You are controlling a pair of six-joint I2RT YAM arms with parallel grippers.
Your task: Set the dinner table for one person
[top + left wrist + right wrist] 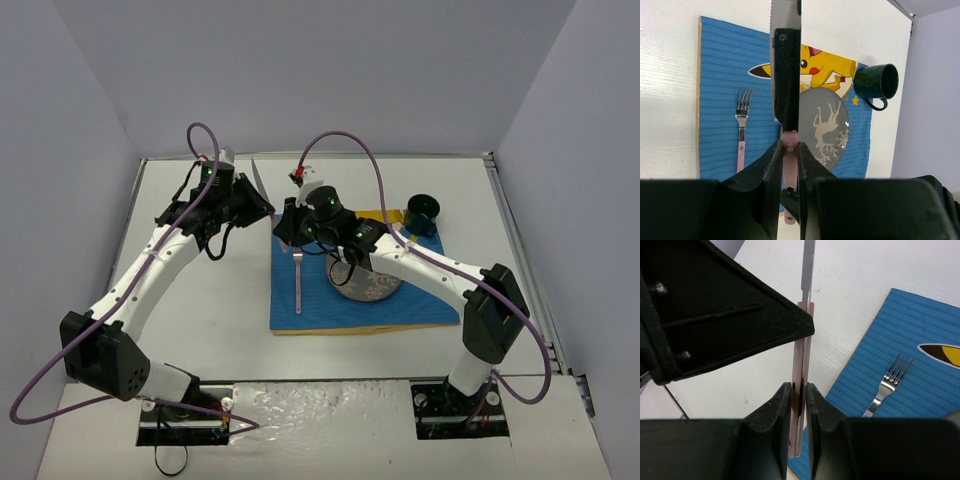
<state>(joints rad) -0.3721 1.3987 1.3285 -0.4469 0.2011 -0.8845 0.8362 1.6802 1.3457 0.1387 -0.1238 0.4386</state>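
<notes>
From above, the white surface (200,300) carries a blue placemat (330,312) at its middle, with a fork (298,280) and a plate (378,286) on it and a dark mug (422,212) at its far right corner; both arms meet over the far left corner around a knife (259,180). In the left wrist view, the left claw (788,150) pinches the knife's pink handle. In the right wrist view, the right claw (799,392) is clamped on that same handle.
</notes>
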